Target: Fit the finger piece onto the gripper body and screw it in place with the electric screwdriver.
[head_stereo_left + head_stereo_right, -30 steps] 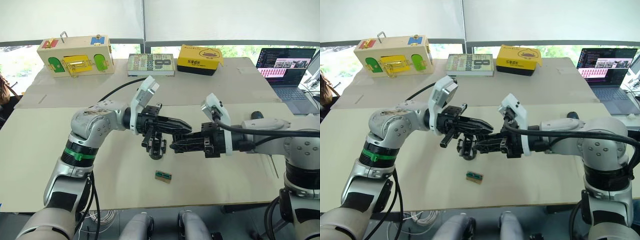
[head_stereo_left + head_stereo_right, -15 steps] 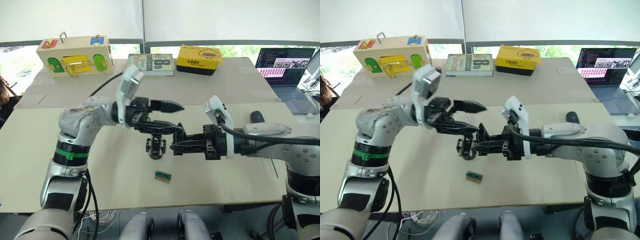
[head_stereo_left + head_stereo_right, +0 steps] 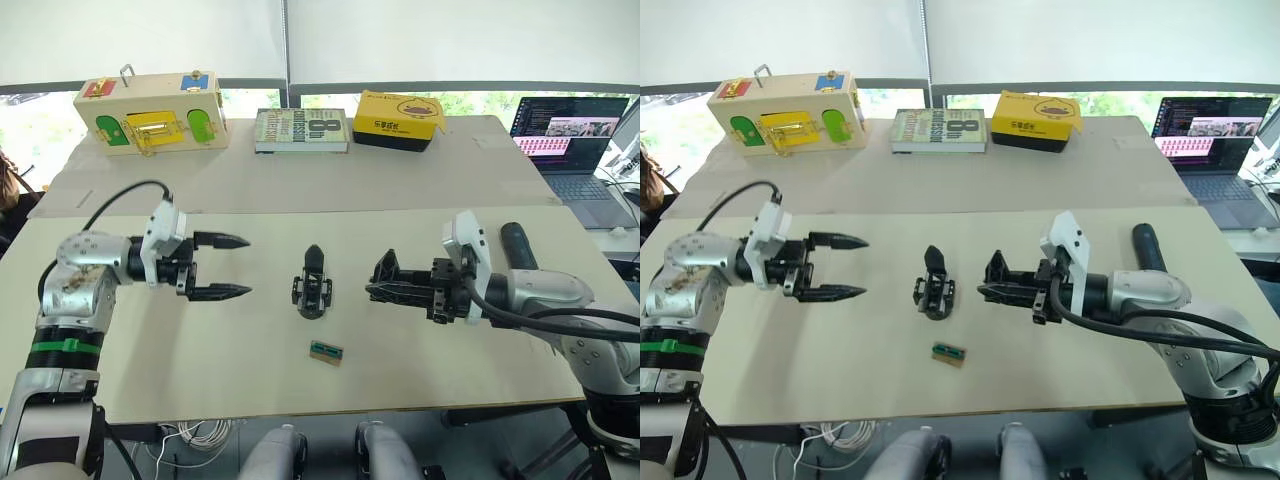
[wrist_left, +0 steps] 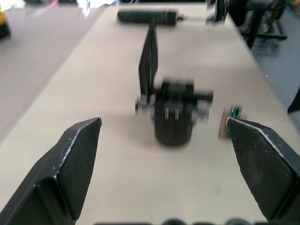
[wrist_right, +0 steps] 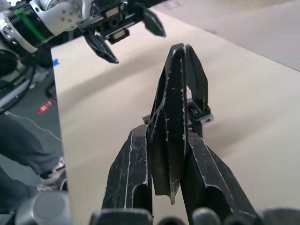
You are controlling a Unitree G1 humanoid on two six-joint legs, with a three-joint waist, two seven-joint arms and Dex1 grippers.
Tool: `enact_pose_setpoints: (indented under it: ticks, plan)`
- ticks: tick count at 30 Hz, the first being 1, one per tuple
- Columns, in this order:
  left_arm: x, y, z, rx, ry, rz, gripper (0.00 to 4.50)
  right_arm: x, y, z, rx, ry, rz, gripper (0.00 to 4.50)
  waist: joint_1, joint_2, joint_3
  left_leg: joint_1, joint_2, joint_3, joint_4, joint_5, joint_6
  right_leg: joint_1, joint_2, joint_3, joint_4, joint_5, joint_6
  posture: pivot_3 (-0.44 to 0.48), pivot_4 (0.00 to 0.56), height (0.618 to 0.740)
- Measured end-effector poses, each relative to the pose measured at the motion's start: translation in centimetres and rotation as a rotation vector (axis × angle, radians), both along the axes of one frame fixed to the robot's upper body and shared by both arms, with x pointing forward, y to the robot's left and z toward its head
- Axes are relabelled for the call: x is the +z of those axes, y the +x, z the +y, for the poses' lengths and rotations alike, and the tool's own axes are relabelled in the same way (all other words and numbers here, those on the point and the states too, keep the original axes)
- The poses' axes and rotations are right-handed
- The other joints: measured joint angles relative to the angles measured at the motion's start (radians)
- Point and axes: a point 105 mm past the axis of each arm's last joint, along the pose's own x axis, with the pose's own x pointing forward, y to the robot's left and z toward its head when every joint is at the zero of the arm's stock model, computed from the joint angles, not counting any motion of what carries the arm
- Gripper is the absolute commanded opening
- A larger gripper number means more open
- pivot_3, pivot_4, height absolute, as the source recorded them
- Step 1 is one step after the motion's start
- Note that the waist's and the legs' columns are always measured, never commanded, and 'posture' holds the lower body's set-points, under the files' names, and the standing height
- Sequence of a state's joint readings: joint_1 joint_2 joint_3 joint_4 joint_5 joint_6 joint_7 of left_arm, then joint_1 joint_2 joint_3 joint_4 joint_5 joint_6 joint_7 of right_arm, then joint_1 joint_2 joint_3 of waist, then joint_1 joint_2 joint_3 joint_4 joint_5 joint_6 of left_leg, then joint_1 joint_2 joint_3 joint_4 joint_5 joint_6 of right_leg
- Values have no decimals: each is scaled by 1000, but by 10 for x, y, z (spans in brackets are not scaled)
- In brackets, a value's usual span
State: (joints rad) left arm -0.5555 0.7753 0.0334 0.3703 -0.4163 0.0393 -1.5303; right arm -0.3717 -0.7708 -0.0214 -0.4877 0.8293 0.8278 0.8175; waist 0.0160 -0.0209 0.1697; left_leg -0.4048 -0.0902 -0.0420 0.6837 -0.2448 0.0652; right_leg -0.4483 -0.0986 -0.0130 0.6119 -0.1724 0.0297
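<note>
The gripper body [image 3: 312, 287] sits on the table between my two arms, its pointed finger aiming away from me; the left wrist view shows the same gripper body [image 4: 173, 112]. To its left my left gripper [image 3: 246, 266] is wide open and empty. To its right my right gripper [image 3: 372, 290] is shut on the finger piece [image 5: 172, 112], a black wedge standing between its fingers [image 5: 129, 173]. The electric screwdriver [image 3: 520, 246] lies on the table behind my right forearm.
A small green-topped block [image 3: 326, 351] lies near the front edge, just ahead of the gripper body. At the back stand a wooden latch box [image 3: 150, 110], a book [image 3: 302, 130] and a yellow box [image 3: 400, 118]. A laptop [image 3: 565, 135] sits far right.
My left gripper opened and drew back to the left, away from the gripper body. The right gripper pulled back to the right with the finger piece.
</note>
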Motion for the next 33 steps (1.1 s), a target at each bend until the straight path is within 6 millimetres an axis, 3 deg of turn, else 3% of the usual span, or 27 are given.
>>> enact_pose_setpoints:
  ticks: [4,9,19,33]
  plan:
    - [-26,3,-1,26,16,-14,4500,0,-5,5,62,45,-46,436,4,0,0,0,0,0,0,0,0,1,-1,0,0,1,1,0,150,740]
    - [-68,3,-28,1,-11,56,4500,-2,-11,9,126,107,-122,433,3,0,0,-1,0,1,1,0,1,-1,0,0,1,1,1,0,150,740]
    - [-90,16,-67,-35,3,31,4500,-7,-15,9,133,101,-125,433,0,-1,-1,0,0,1,2,1,0,0,0,0,2,2,0,0,150,740]
    - [-92,23,-96,-71,-17,86,4500,-9,-16,11,102,100,-109,433,2,-1,-1,2,0,0,9,-1,3,7,1,0,1,4,3,0,150,740]
